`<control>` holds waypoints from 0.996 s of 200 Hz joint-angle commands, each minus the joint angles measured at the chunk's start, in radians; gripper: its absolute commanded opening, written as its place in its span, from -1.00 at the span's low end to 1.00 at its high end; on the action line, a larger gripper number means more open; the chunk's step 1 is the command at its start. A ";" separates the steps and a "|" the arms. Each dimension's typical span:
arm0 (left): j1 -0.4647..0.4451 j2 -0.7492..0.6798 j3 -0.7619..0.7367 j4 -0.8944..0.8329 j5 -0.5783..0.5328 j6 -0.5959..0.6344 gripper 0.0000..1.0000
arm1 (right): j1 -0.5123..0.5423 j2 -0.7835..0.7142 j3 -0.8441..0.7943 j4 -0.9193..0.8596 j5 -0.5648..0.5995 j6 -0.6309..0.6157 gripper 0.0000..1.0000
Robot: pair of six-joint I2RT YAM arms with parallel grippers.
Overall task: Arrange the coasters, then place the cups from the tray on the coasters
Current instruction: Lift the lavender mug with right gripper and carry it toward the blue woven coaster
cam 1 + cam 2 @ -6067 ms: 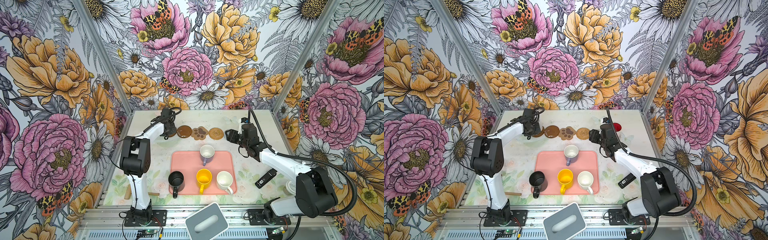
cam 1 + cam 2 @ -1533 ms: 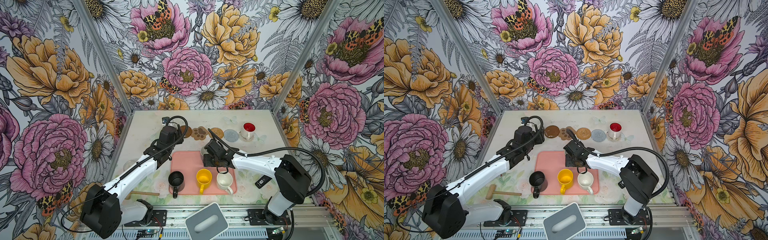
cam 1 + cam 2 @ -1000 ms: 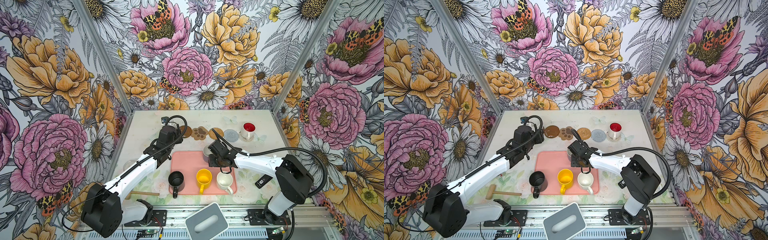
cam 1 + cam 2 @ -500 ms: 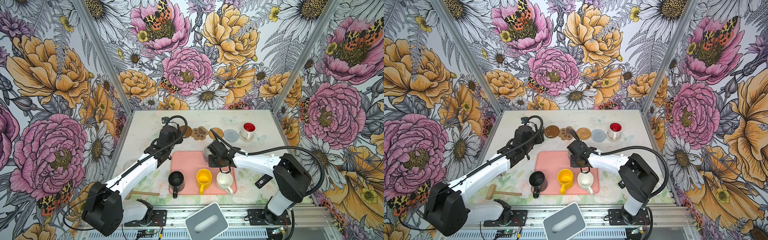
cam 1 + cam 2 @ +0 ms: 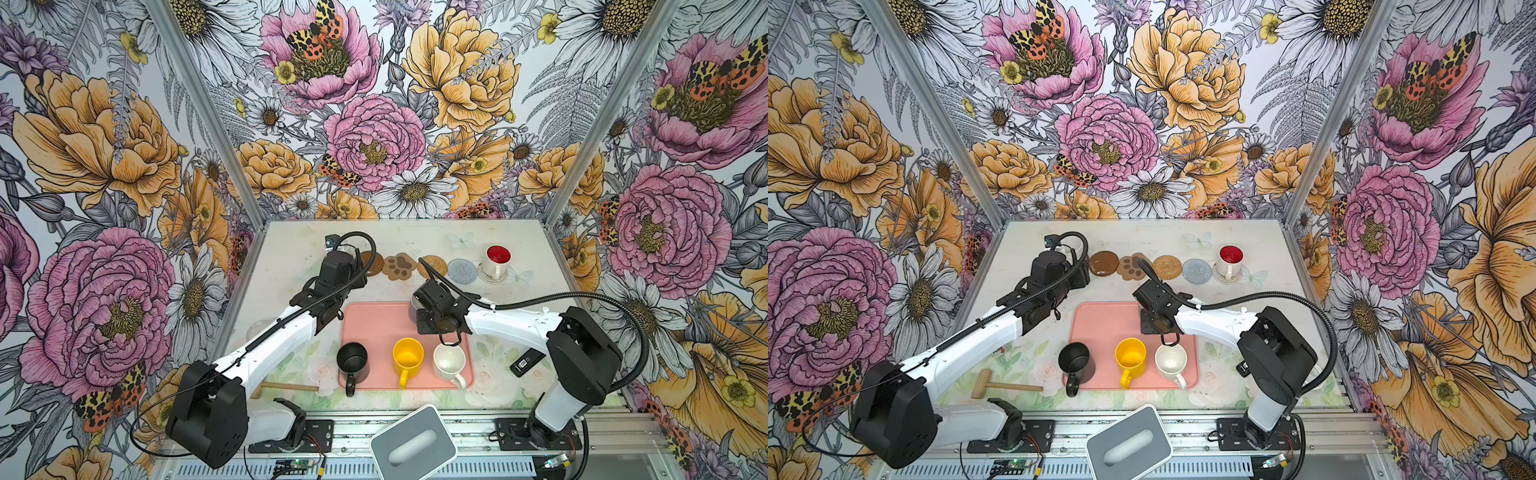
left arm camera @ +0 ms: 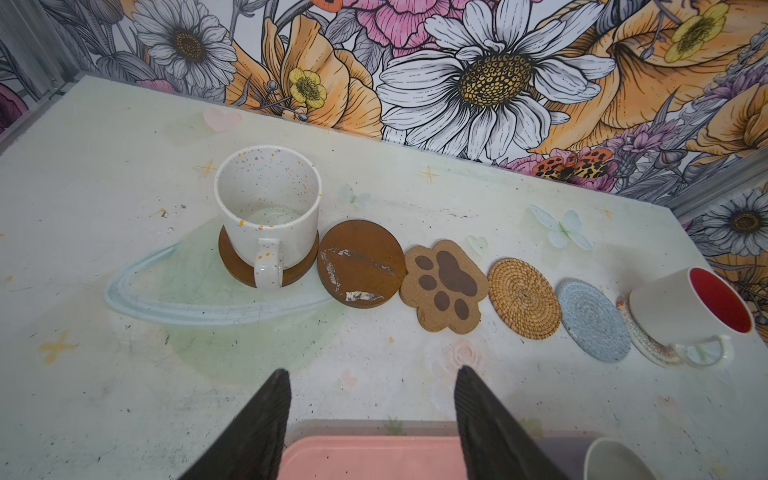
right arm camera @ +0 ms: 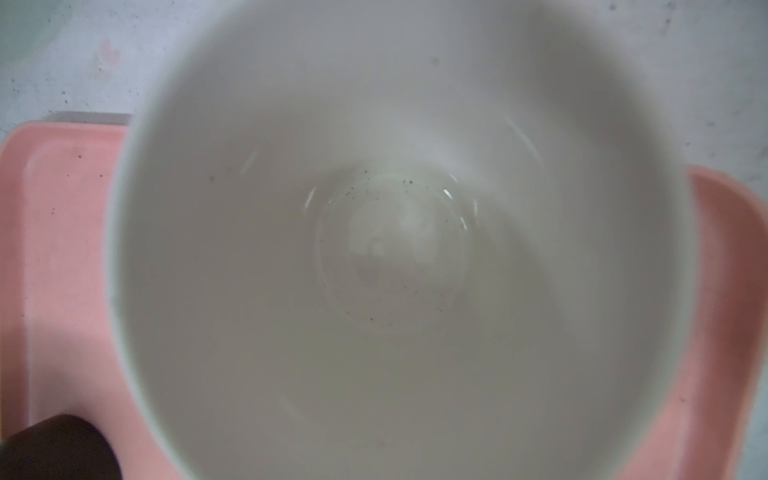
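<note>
Front edge: grey box [image 5: 409, 442], mallet [image 5: 1005, 384] lying to the left of the tray [image 5: 374, 324].

Tray, near row, left to right: black mug [image 5: 352, 361], yellow mug [image 5: 408, 357], cream mug [image 5: 449, 361]. All upright, handles toward the front.

Tray, far middle part: fourth mug [image 7: 395, 249], upright, directly under the right claw [image 5: 426, 311]. In the wrist view its white inside fills the frame, and the black mug shows outside the rim on the tray floor. Neither finger is visible. Cannot tell whether this claw is clamped on the mug or loose around its wall.

Left claw [image 6: 372, 374]: jaws spread, nothing between them. It hangs above the table just past the tray's far left edge, a little short of the coaster row.

Far row on the table, left to right:
- speckled mug [image 6: 268, 203] standing on a brown disc [image 6: 232, 257]
- bare disc [image 6: 360, 264], touching the first
- paw coaster [image 6: 444, 286]
- rattan coaster [image 6: 523, 297]
- grey-blue coaster [image 6: 592, 326]
- red-lined mug [image 6: 694, 307] on the lacy coaster [image 6: 640, 336]
</note>
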 commanded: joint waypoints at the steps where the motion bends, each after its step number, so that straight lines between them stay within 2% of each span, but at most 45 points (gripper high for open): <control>1: 0.007 0.009 0.006 0.021 0.016 -0.010 0.29 | 0.002 -0.021 0.049 -0.017 0.099 -0.032 -1.00; 37: 0.009 0.012 0.008 0.021 0.018 -0.010 0.29 | 0.033 -0.059 0.049 -0.023 0.147 -0.057 -1.00; 123: 0.008 0.018 0.011 0.018 0.018 -0.011 0.29 | 0.013 -0.135 0.067 -0.023 0.216 -0.121 -1.00; 199: 0.008 0.004 0.005 0.017 0.008 -0.010 0.29 | -0.181 -0.129 0.163 -0.023 0.181 -0.231 -1.00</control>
